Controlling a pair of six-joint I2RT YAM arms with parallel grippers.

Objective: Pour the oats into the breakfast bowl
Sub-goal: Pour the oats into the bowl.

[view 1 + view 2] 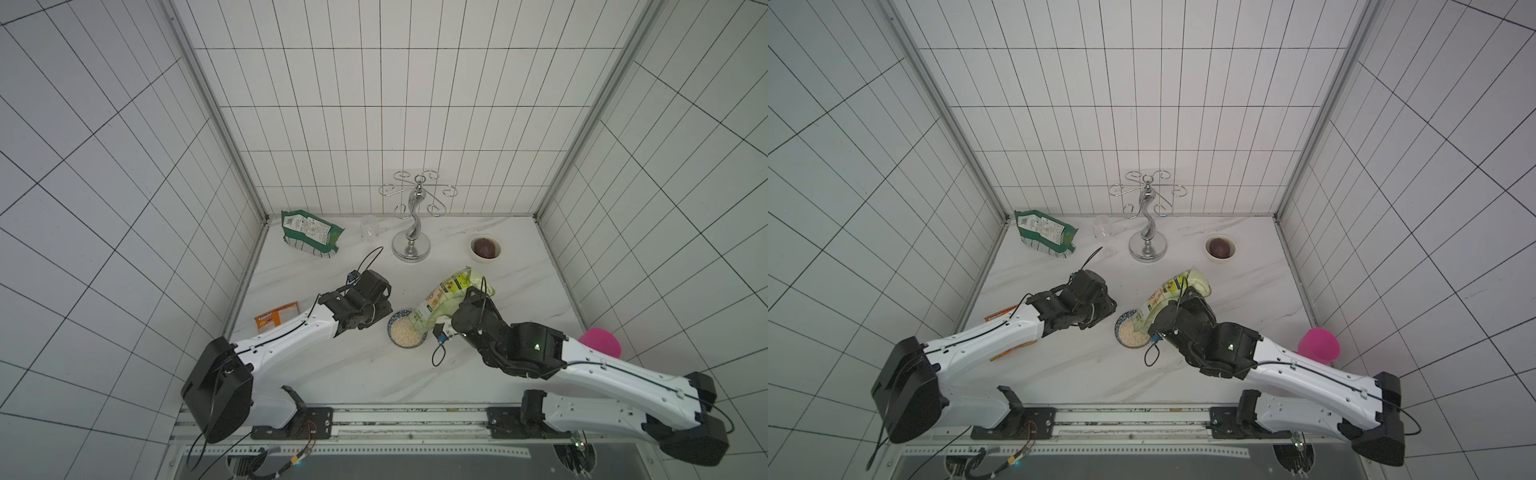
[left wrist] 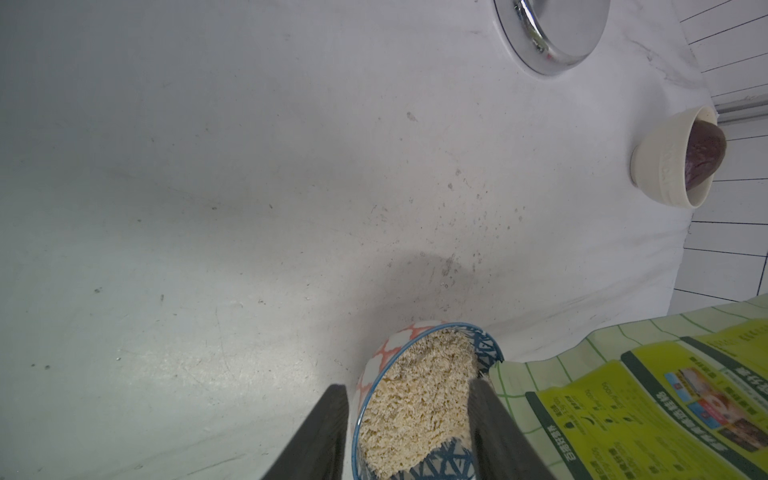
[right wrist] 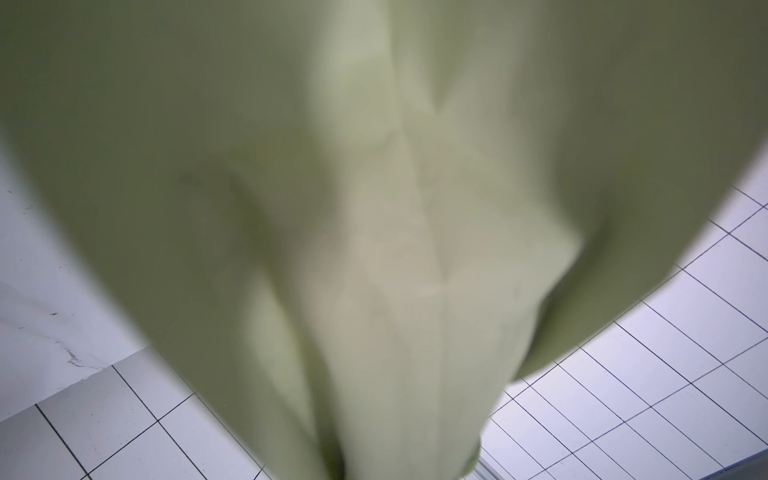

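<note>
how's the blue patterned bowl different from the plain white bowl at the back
The small round blue-patterned bowl is decorated; the small plain white bowl is bare. The blue-patterned bowl holds pale oat flakes; the white bowl holds one dark brown object. The blue-patterned bowl sits near the left pincer's fingers; the white bowl stands alone. Both are upright on the white marble table.

Printed text on the packets.
</note>
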